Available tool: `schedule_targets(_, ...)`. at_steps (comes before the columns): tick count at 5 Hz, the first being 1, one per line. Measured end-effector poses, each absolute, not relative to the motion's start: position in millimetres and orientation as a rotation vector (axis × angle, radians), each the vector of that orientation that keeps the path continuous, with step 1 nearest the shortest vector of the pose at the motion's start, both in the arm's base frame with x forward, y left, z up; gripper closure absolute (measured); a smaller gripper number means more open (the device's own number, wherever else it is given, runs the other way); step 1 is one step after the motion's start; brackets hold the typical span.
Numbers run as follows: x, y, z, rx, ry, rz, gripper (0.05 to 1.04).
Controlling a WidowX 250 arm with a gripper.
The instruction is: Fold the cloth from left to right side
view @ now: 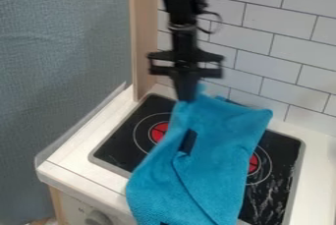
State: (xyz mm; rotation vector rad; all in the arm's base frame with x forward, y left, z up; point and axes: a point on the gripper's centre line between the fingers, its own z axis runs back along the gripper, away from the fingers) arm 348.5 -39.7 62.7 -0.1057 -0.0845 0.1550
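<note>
The black gripper (187, 95) hangs over the back of the stove, its fingers shut on the upper left corner of the blue cloth (220, 170). From that pinched, raised corner the cloth drapes down toward the front across the middle of the stove. Its upper right corner lies near the back edge, and a long crease runs down its lower half. A small dark patch shows at the cloth's left part, below the gripper; I cannot tell what it is.
The black stove top (134, 135) with red burner marks lies under the cloth, set in a white counter (85, 153). A tiled wall (289, 37) stands behind, a wooden post (144, 37) at the back left, and a knob (98, 217) at the front.
</note>
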Motion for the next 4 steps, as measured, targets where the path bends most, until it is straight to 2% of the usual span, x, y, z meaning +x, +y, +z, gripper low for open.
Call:
schedule_targets(1, 349.9, -78.2, 63.7, -0.128, -0.125, 0.067, 1.032)
schedule_targets(2, 349.2, -95.2, 51.1, -0.120, -0.121, 0.038, 1.032)
schedule_targets(3, 346.9, -103.6, 21.6, -0.086, -0.084, 0.022, 1.006)
schedule_targets(4, 348.6, -103.3, 4.9, -0.069, -0.053, 0.031, 0.844)
